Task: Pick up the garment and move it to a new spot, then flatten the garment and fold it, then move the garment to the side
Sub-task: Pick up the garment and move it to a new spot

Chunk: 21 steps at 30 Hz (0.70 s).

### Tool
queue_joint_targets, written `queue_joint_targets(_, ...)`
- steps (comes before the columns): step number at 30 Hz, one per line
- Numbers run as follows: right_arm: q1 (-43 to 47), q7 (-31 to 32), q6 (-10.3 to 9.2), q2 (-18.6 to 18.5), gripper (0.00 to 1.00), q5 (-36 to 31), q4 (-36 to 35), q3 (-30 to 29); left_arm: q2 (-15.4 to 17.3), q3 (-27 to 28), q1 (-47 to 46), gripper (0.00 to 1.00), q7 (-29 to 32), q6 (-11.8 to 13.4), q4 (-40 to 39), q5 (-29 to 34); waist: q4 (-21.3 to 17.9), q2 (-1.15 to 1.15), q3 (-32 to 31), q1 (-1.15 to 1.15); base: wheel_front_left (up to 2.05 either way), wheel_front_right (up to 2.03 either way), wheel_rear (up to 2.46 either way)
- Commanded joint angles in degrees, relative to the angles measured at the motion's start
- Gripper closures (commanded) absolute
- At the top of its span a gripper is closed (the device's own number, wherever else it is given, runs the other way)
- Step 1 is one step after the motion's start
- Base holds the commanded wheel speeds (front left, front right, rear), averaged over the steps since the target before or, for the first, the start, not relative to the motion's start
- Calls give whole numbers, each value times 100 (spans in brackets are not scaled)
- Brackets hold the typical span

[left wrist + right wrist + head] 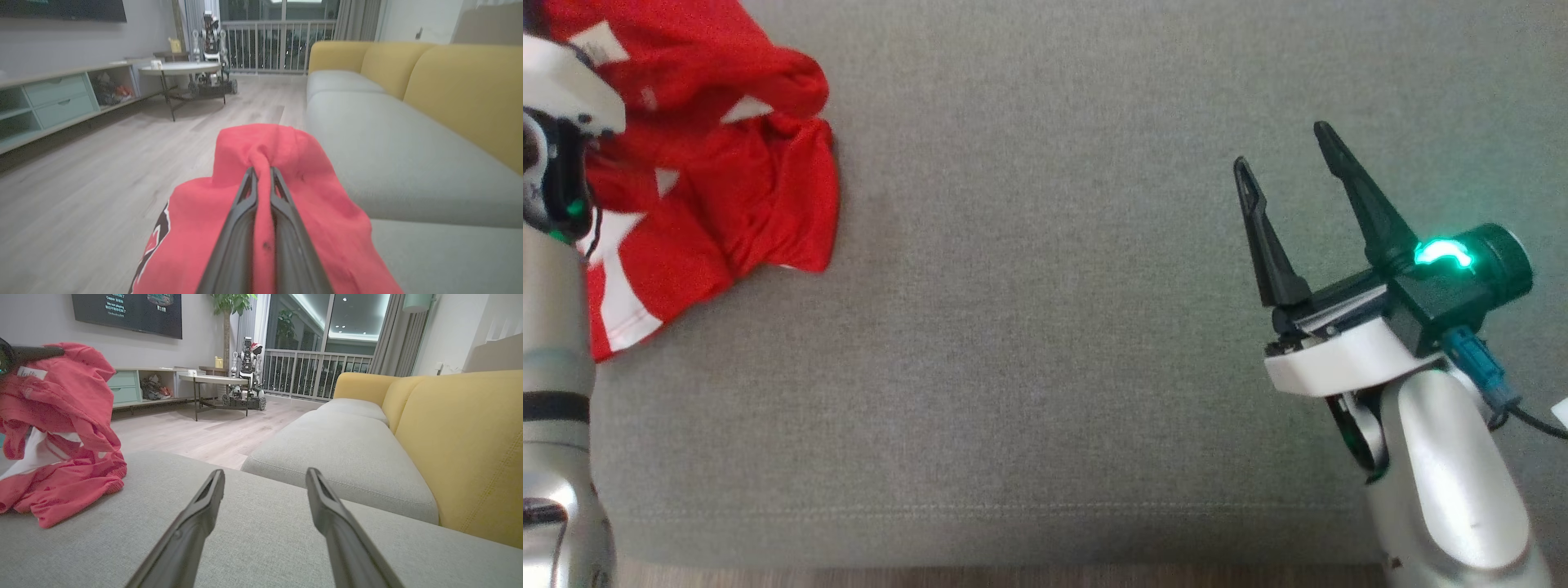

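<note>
SOFA, LEFT END: My left pincer (261,173) pinches a fold of the red garment (286,163). Its two dark fingers (241,228) are pressed together on the cloth, which bunches up beyond the tips and drapes down either side of them.

In the head view the garment sits crumpled at ten o'clock on the grey sofa cushion (1045,367). It is red with white patches, with a white label (600,41) near the top edge, and my left wrist covers part of its left side. From my right wrist, the garment rises as a heap at nine o'clock. Its top is drawn up to a dark finger at the frame's edge and its lower folds rest on the cushion.

My right pincer (1282,147) is at two o'clock in the head view, spread wide and holding nothing. Its fingers point toward eleven o'clock, and a green light (1444,255) glows on the wrist. It is well apart from the garment, with bare grey cushion between them. It does not touch the cushion.

Along my right wrist's view, a yellow backrest (461,449) fills three o'clock. Toward twelve o'clock, beyond the wooden floor (196,437), a round table (212,379) and a second robot (247,363) stand near a railing (310,375).
</note>
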Motion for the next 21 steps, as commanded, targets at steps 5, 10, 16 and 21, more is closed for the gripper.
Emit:
queue_joint_targets(5, 176, -35, -1, 16, 0, 154, -106, 191, 143, 84, -9, 100, -239, -4, -894, -81, -33, 0, -460, 0, 0, 0, 0)
queue_joint_targets(10, 229, -35, -1, 16, 0, 269, -115, 148, -109, -71, 276, 100, -151, 24, -1733, -132, -169, 0, -661, 0, 0, 0, 0)
queue_joint_targets(16, 150, -35, -1, 16, 0, 357, -219, 12, -679, -515, 558, 100, 207, 96, -2717, -171, -478, 0, -600, 0, 0, 0, 0)
queue_joint_targets(21, 8, -36, -1, 16, 0, 375, -289, -66, -1173, -1001, 663, 100, 364, 187, -3019, -131, -899, 0, -416, 0, 0, 0, 0)
